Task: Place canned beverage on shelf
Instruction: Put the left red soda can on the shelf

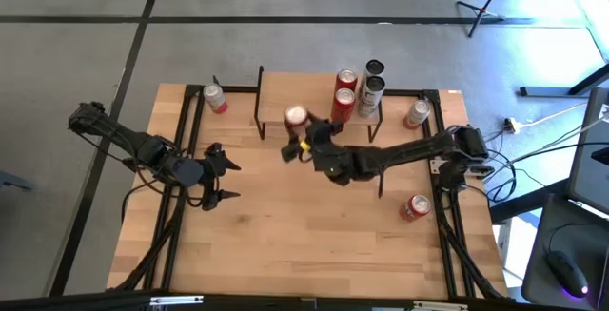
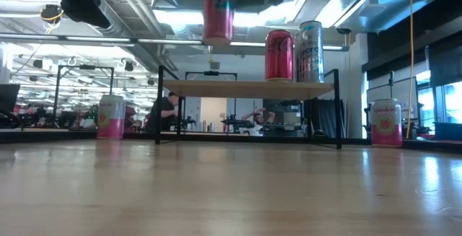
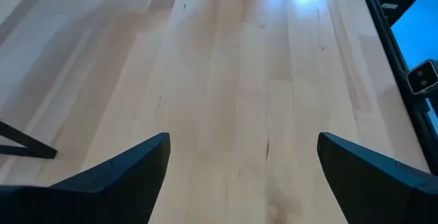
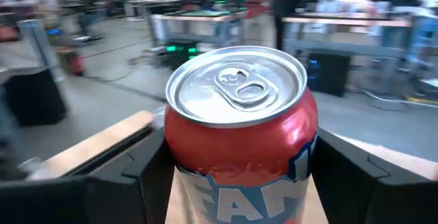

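Observation:
My right gripper [image 1: 300, 130] is shut on a red canned beverage [image 1: 297, 116], which it holds over the front left part of the shelf [image 1: 285, 87]. In the low view the can [image 2: 218, 12] hangs upright, well above the shelf's wooden top [image 2: 216, 86]. On the right half of the shelf stand red cans [image 1: 345, 92] and tall silver cans [image 1: 371, 83]. My left gripper [image 1: 221, 180] is open over the bare tabletop at the left, and the left wrist view shows nothing between its fingers [image 3: 123, 176]. My right gripper pinches the can's side wall [image 4: 179, 162] between its two fingers [image 4: 130, 172], a little below the top rim. The fingers come in level, from the table's right. The can stands upright, its pull-tab top up, lifted clear of both shelf and table.
Pink cans stand on the table at the far left [image 1: 216, 99], at the far right [image 1: 417, 113] and at the near right [image 1: 415, 206]. The shelf's left half is bare wood. People and workbenches show in the room beyond the table.

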`<state>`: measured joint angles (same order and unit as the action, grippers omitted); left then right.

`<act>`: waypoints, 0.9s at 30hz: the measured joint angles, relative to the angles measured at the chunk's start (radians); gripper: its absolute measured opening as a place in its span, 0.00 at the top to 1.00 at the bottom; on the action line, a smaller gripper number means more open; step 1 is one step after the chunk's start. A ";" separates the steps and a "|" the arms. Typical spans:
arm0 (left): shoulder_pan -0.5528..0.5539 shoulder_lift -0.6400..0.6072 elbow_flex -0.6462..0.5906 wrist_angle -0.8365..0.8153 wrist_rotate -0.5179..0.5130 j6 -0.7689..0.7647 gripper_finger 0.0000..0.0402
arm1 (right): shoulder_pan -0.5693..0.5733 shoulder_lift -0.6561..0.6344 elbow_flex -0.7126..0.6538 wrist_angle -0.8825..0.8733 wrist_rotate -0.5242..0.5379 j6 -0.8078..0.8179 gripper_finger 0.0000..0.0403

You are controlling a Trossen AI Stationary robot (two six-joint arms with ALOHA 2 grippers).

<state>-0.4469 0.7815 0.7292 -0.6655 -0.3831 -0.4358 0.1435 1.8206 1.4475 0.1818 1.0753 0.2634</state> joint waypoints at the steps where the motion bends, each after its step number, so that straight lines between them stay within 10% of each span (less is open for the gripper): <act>1: 0.000 0.000 0.000 0.000 0.002 0.000 0.11 | -0.013 0.000 0.000 -0.003 0.017 0.013 0.36; 27: 0.000 0.000 0.000 0.002 0.007 0.002 0.11 | -0.260 0.066 -0.002 -0.177 -0.009 0.270 0.36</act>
<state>-0.4467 0.7815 0.7288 -0.6632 -0.3763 -0.4341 -0.1162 1.8862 1.4460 0.0045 1.0662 0.5329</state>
